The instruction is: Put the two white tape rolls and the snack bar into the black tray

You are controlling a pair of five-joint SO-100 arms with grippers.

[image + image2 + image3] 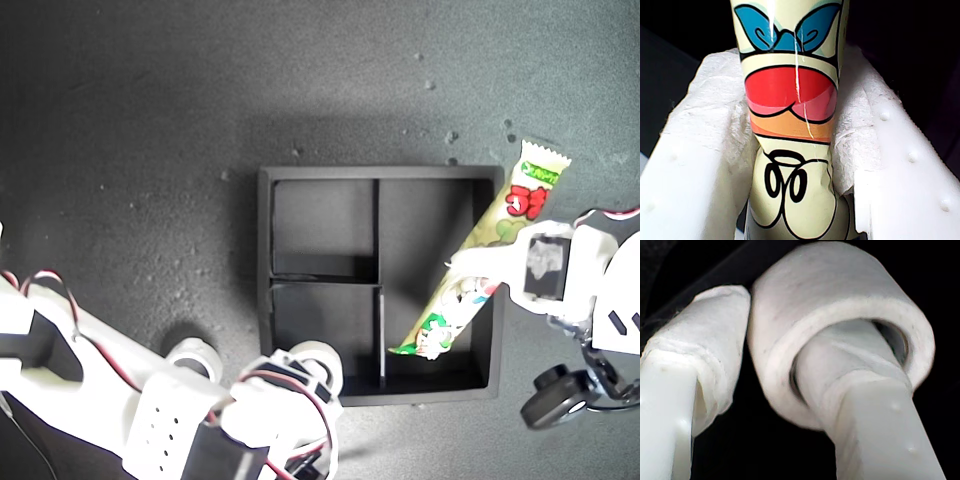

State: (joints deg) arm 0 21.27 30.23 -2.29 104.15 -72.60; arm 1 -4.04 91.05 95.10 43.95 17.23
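My first gripper (795,150) is clamped on the snack bar (790,100): in its wrist view the padded fingers (705,145) press the wrapper in from both sides, pinching it narrow. The print there shows a blue bow shape, a red and orange band and black curls on cream; no word can be read. In the exterior view the same gripper (478,278) comes in from the right and holds the bar (485,250) slanting over the tray (266,300). The bar's lower end hangs inside the long compartment, near the thin divider, while its upper crimped end sticks out past the tray's top right corner. Green and red characters sit near that upper end, too small to read.

My second gripper (775,365) is closed on a tape roll (840,305): one padded finger (855,390) runs through the hole, the other (710,345) bears on the outer face. In the exterior view this gripper (300,380) stands at the tray's lower left corner, with the roll (315,355) at the lower small compartment. The second roll (195,358) lies on the dark mat (150,150) to the exterior view's left of it, partly behind the arm.

The upper small compartment is bare. The mat above and left of the tray in the exterior view is open.
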